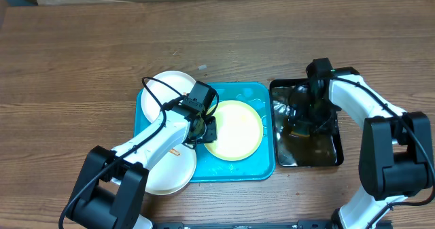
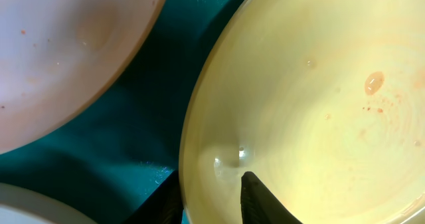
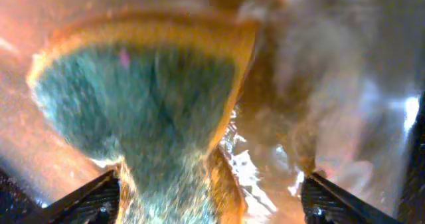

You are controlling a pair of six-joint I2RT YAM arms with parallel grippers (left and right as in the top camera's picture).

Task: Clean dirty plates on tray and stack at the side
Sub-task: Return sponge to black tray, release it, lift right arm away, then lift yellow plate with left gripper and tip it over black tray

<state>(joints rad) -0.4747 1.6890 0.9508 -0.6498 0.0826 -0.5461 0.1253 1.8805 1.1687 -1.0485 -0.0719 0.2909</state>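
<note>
Left pincer (image 1: pixel 202 124): part open around the rim of the yellow-green plate (image 1: pixel 234 129); 1 finger (image 2: pixel 260 199) inside the rim, the other outside it; the plate lies in the right half of the tray (image 1: pixel 262 166)
Right pincer (image 3: pixel 211 179): jaws apart above the black tray (image 1: pixel 329 154); a green and yellow sponge (image 3: pixel 133 98) sits between them, and neither finger seems to touch it
White plates: 2; 1 (image 1: pixel 170 85) overhangs the tray's far left corner; 1 (image 1: pixel 173 174) overhangs its near left edge
Dirt: an orange smear (image 2: pixel 374 83) on the yellow-green plate; not yet wiped, I'd say
Risk, slip: the hold will be on a thin, glossy rim; a lift or tilt could let the plate swing and drop, striking the white plates just beside it
Risk, sponge: it looks wet; an off-centre pinch could squeeze it sideways; carrying it across could drip on the surface (image 1: pixel 81 52)
Risk, arms: both must meet over 1 plate; a careless approach could make them collide
</note>
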